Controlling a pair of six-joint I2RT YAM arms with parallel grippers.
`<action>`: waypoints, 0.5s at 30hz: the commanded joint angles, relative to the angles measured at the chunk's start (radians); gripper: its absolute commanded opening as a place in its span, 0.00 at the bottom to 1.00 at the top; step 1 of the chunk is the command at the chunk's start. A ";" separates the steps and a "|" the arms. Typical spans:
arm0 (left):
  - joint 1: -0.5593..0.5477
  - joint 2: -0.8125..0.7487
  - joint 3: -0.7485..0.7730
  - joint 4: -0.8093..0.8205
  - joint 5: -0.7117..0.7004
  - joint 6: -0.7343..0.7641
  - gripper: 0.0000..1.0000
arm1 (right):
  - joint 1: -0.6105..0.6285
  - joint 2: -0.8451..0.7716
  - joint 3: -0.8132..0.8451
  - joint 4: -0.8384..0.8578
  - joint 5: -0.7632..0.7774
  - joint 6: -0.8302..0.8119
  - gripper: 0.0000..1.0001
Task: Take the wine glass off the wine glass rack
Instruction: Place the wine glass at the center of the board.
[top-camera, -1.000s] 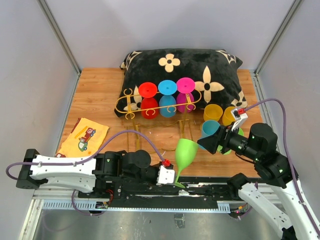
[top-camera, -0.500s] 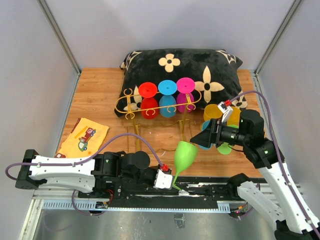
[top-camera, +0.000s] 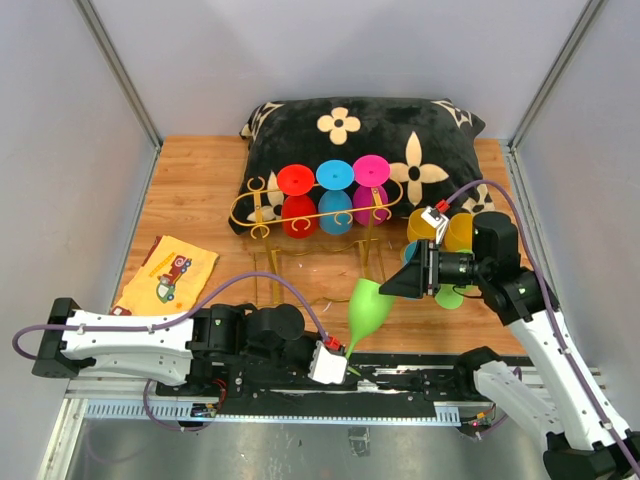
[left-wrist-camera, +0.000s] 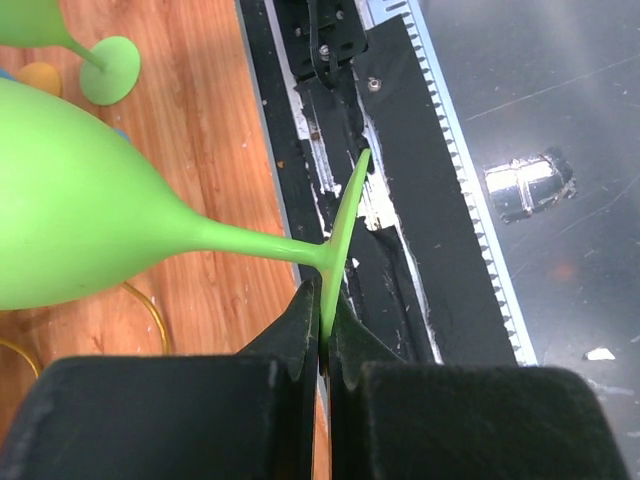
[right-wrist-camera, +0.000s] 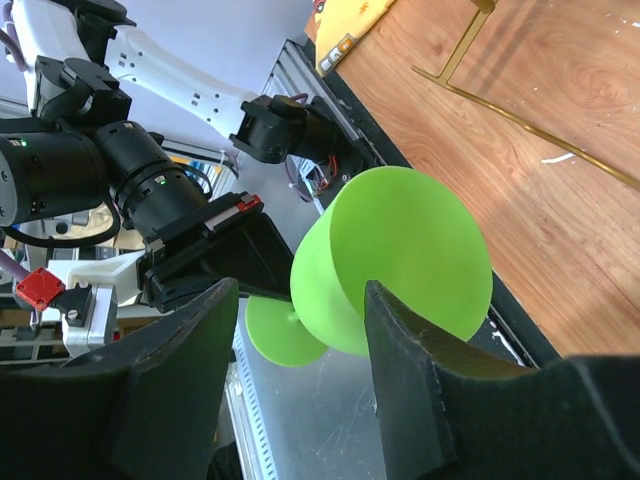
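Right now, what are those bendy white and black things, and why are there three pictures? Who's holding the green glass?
They are two robot arms, each ending in a two-finger pincher called a gripper. One picture looks down from above; the other two come from small cameras on the arms' wrists. On the wooden table sit a black flowery pillow, a gold wire rack carrying a red glass, a blue glass and a pink glass, some yellow cups and a yellow picture packet. The left gripper pinches the foot of the green wine glass. The right gripper is open, and the glass's bowl shows between its fingers.
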 joint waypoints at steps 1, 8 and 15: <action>-0.002 0.004 0.030 0.051 -0.050 0.062 0.00 | -0.010 -0.001 -0.009 -0.009 -0.043 -0.029 0.54; -0.002 0.021 0.043 0.011 -0.090 0.117 0.01 | -0.008 0.024 0.012 -0.018 -0.090 -0.052 0.51; -0.002 0.033 0.031 0.026 -0.169 0.185 0.00 | 0.049 0.082 0.033 -0.182 -0.003 -0.191 0.45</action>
